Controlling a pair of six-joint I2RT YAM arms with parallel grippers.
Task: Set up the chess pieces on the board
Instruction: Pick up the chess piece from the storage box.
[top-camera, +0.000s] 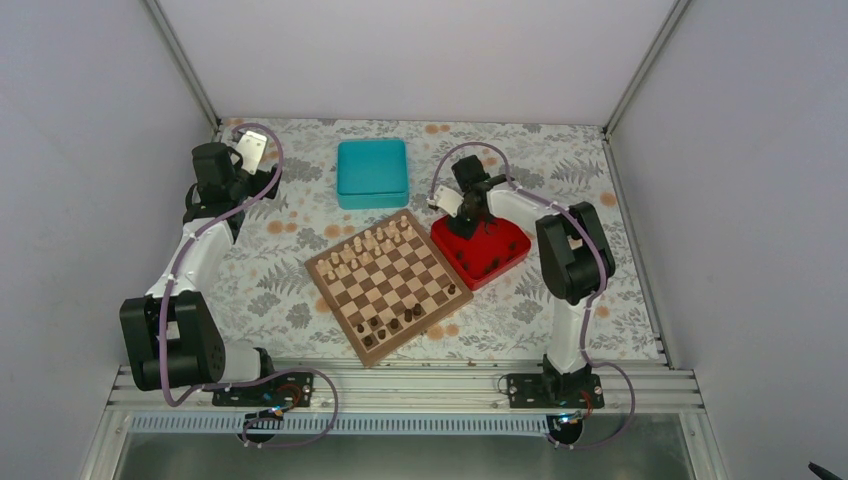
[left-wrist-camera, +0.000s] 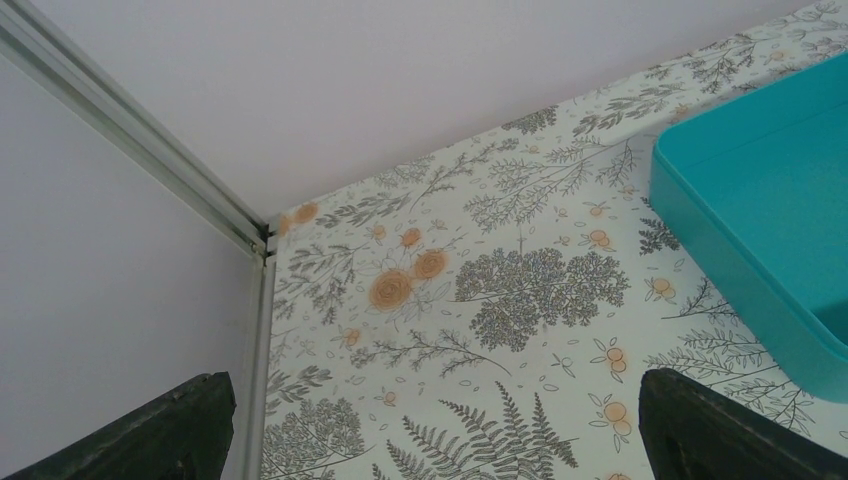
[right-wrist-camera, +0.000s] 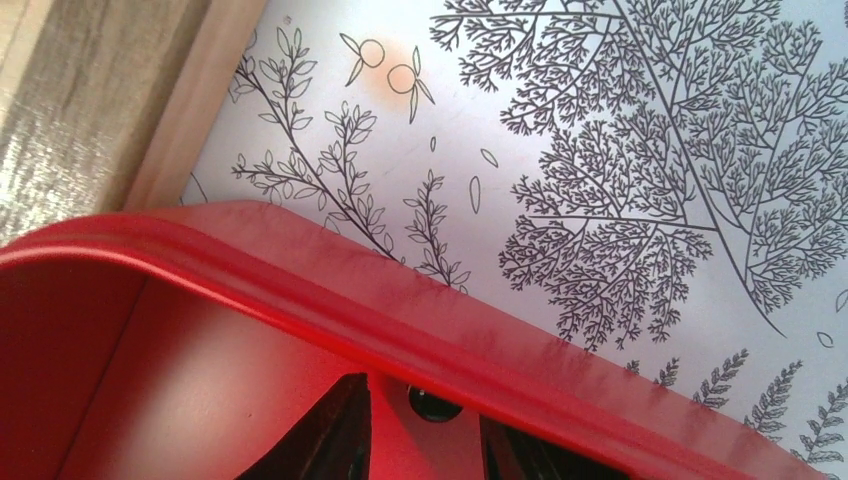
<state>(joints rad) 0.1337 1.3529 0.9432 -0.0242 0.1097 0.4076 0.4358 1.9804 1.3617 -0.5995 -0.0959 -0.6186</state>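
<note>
board (top-camera: 388, 290): tan and brown checks, brown border, set cornerwise mid-table.
pieces (top-camera: 393, 323): tiny, near black; a few on the board's near rows, more in the tray.
tray (right-wrist-camera: 420, 305): red, just right of the board.
right gripper (top-camera: 480, 226): down in the tray, fingers slightly apart, one round piece (right-wrist-camera: 434, 402) between the tips, untouched.
left gripper (left-wrist-camera: 432, 420): spread wide, nothing between, beside the teal box (left-wrist-camera: 760, 220).

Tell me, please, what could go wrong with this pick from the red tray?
The small dark chess piece sits close under the red square tray's rim; the right end effector could strike the wall or push it aside. Dark wooden pieces stand on the checkered wooden board's near rows, so placing could topple them.
</note>
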